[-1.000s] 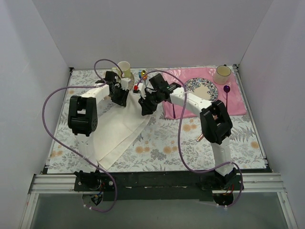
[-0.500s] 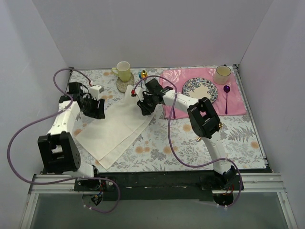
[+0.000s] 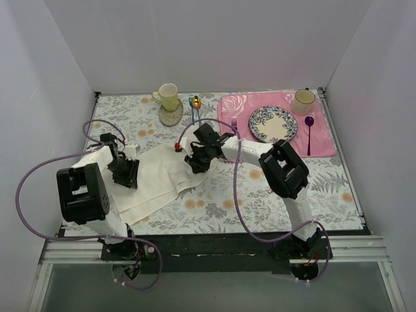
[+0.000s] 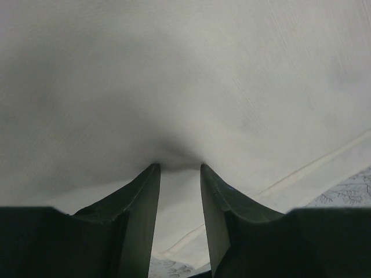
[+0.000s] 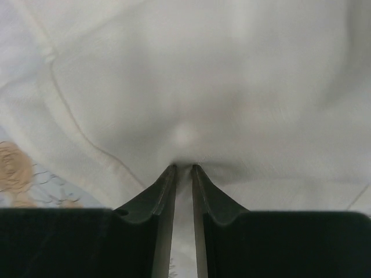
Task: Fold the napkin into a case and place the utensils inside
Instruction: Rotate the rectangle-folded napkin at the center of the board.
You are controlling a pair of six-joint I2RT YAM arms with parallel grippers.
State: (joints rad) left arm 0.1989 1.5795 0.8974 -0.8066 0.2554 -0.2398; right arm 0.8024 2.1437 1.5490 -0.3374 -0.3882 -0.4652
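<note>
Cream napkin (image 3: 158,177) pinched by right claw only; hem (image 4: 313,174) exposed.

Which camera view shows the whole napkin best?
The top view: the napkin shows almost its whole outline there. The left wrist view shows only a close patch of cloth with one hemmed edge; the right wrist view shows another close patch with a hemmed corner.

A yellow mug (image 3: 169,96) is standing just behind a round coaster (image 3: 171,117) on the floral tablecloth (image 3: 312,188), with a blue-handled spoon (image 3: 195,104) lying near it. A patterned plate (image 3: 272,123) is sitting on the pink placemat (image 3: 325,144) between a purple fork (image 3: 234,125) and a purple spoon (image 3: 309,133), a cream cup (image 3: 303,101) behind them.
</note>
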